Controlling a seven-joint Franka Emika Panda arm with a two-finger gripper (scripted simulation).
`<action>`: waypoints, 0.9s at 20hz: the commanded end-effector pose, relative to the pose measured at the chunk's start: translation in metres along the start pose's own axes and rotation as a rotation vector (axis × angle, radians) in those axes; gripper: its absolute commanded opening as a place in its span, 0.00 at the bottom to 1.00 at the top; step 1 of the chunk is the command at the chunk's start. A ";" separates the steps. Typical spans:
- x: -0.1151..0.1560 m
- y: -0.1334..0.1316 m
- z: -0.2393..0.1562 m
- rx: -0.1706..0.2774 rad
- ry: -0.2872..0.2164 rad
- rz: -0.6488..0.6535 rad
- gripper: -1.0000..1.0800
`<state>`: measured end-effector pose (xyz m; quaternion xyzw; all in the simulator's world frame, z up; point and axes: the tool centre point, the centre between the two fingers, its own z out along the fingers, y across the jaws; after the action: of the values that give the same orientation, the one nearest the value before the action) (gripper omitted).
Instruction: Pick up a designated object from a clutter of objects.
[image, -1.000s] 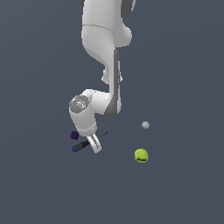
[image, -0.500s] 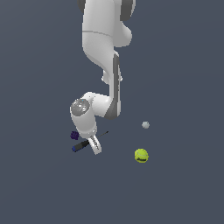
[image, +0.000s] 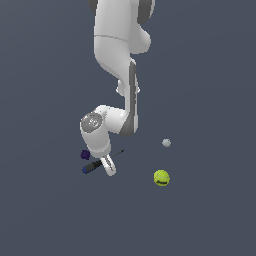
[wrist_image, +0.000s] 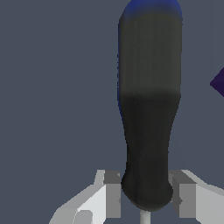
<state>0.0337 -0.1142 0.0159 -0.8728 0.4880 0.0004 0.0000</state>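
Two fingers (wrist_image: 113, 197) straddle the screwdriver (wrist_image: 148, 109)
We judge it light, stiff, slick; our gripper (wrist_image: 145, 195) brackets the handle's shaft end, grip unconfirmed; cube (image: 85, 154) at ten o'clock

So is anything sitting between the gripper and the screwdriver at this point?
Nothing visible. In the wrist view the gripper straddles the screwdriver handle near its shaft end, a finger on each side. The purple cube lies off to the side, clear of both.
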 end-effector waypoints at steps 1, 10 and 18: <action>0.000 0.001 -0.003 0.001 0.001 0.000 0.00; -0.008 0.011 -0.035 0.001 0.000 0.000 0.00; -0.020 0.031 -0.093 0.002 -0.001 0.001 0.00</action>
<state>0.0018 -0.1133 0.0955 -0.8727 0.4883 0.0011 0.0007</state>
